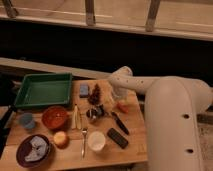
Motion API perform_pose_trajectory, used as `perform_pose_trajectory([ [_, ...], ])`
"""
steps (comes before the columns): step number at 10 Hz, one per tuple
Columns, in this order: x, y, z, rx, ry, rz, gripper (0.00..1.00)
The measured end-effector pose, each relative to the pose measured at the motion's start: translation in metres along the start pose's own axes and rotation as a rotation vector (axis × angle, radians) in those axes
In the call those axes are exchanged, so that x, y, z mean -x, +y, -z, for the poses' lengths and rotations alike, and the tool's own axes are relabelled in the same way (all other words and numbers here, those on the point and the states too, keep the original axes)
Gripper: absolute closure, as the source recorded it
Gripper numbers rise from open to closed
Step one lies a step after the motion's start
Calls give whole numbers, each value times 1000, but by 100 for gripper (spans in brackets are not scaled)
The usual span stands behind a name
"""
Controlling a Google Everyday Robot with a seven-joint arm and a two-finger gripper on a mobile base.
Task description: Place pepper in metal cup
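Note:
The pepper (122, 106), small and orange-red, lies on the wooden table (135, 150) near its right edge. My gripper (119, 98) hangs at the end of the white arm, right over the pepper and down close to it. Whether it touches the pepper I cannot make out. The metal cup (93, 114), small with a dark inside, stands left of the pepper near the table's middle, just in front of a dark brown pinecone-like lump (95, 94).
A green tray (44, 89) sits back left, with a blue sponge (84, 90) beside it. In front are a red bowl (55, 117), blue cup (26, 121), purple bowl (34, 150), yellowish fruit (61, 139), fork (84, 142), white cup (96, 140) and two black objects (118, 131).

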Motion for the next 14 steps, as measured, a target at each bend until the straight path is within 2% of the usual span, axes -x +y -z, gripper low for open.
perform_pose_trajectory([
  [3,1,0,-1,28,-1,-19,82],
  [5,1,1,-1,40,-4,-26,98],
  [8,2,0,12,50,-33,-25,100],
  [11,1,-1,49,51,-94,-7,100],
  [13,-3,-1,79,65,-145,1,100],
  [14,-3,5,87,64,-156,18,100],
])
